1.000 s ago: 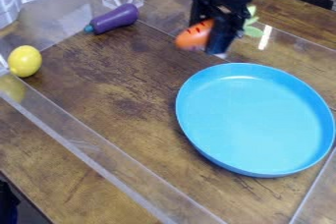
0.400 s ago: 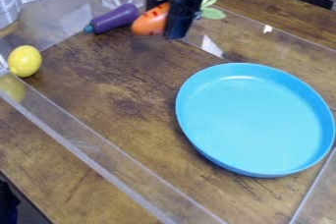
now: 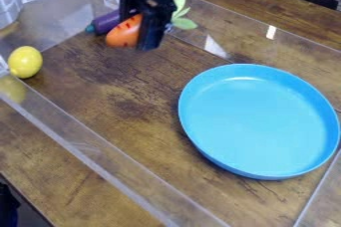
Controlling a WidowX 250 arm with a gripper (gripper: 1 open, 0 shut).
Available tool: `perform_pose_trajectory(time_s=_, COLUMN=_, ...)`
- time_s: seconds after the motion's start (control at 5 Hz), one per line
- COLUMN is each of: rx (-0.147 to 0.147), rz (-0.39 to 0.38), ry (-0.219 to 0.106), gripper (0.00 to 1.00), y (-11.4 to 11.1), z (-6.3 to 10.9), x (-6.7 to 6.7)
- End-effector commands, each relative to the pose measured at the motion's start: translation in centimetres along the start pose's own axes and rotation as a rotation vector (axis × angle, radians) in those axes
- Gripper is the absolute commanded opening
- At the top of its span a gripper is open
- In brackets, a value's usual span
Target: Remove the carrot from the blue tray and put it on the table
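Removal is judged done: the table [image 3: 120, 102] is bare in the middle, the blue tray [image 3: 260, 119] lies emptied, and the carrot [image 3: 124, 34] is gripped by the closed gripper [image 3: 139, 32] beside an eggplant [image 3: 104, 21]; setting down is left.

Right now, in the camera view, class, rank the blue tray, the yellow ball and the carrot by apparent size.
1. Blue tray, by far.
2-3. Yellow ball and carrot: unsure, the gripper hides part of the carrot.
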State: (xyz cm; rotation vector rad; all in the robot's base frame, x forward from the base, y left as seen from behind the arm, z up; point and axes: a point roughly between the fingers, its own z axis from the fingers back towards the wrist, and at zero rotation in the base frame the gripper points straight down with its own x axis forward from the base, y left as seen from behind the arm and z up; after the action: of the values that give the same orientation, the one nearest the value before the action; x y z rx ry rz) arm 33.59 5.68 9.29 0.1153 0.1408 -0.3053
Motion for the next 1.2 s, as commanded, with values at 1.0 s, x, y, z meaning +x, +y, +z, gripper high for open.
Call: perform_pose_trajectory(time_s=1.0, rx=0.02, rz=0.065, ry=0.006, gripper=0.0, y=5.0, z=-4.6, x=-1.5)
